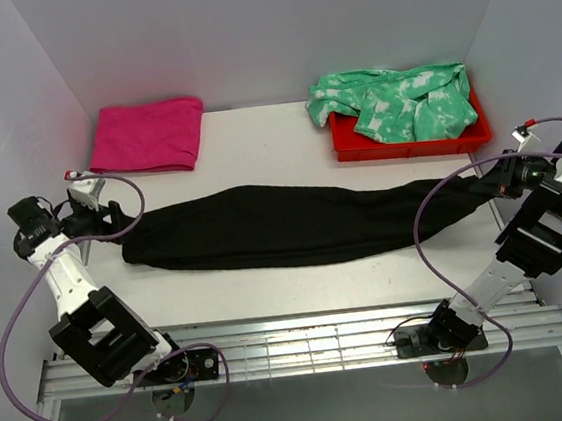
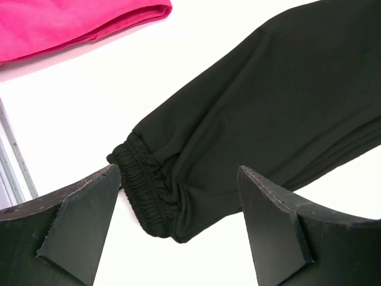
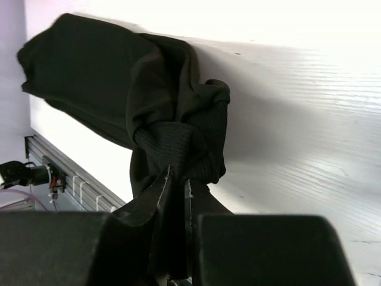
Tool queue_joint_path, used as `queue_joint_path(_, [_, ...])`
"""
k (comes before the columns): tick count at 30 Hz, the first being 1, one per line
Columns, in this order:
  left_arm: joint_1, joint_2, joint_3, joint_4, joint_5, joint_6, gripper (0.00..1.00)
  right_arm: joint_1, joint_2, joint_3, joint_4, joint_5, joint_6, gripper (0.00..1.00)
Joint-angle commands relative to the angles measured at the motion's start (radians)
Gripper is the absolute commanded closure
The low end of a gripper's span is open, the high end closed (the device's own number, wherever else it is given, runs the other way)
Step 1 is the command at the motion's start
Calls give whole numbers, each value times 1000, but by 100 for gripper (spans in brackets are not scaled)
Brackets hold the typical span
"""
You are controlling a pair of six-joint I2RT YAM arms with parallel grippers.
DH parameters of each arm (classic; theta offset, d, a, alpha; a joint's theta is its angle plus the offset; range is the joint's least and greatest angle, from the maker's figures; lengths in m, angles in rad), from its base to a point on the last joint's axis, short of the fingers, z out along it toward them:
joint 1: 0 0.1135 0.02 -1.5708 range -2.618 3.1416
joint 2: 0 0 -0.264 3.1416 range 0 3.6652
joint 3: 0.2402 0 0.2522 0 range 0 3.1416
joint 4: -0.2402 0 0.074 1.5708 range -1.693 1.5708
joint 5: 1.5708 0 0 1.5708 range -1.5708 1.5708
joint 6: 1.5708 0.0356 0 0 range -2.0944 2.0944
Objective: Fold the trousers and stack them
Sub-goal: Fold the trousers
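The black trousers lie stretched left to right across the white table, folded lengthwise. My left gripper is open and empty just left of their left end. In the left wrist view its fingers straddle the elastic cuffed end from above without touching it. My right gripper is shut on the trousers' right end. In the right wrist view the ribbed fabric is bunched and pinched between the jaws, a little above the table.
A folded magenta-pink cloth lies at the back left, also in the left wrist view. A red tray at the back right holds a green-and-white tie-dye garment. White walls stand on three sides. A metal rail runs along the table's near edge.
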Motion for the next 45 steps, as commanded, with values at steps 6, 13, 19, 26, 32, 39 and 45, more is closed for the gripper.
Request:
queue_joint_path(6, [-4,-55,-57,-31,83,1,9,145,-221,-159,201,-273,156,92])
queue_joint_path(13, [-4,-59,-76,-34,69,-22,9,412,-390,-360,791,-213,696,92])
queue_joint_path(19, [-4,-61,-90,-34,60,-23,10,653,-427,-474,1181,-106,1113,92])
queue_joint_path(26, [-4,-29,-108,-25,60,-57,10,931,-304,-526,1496,60,1383,92])
queue_joint_path(32, [-4,-22,-122,-19,59,-60,10,1127,-166,-489,1610,187,1425,92])
queue_joint_path(39, [-4,-19,-149,-9,82,-74,10,1307,-32,-420,1659,355,1390,92])
queue_joint_path(45, [-4,-28,-157,-8,83,-66,9,1388,-6,-344,1559,450,1318,92])
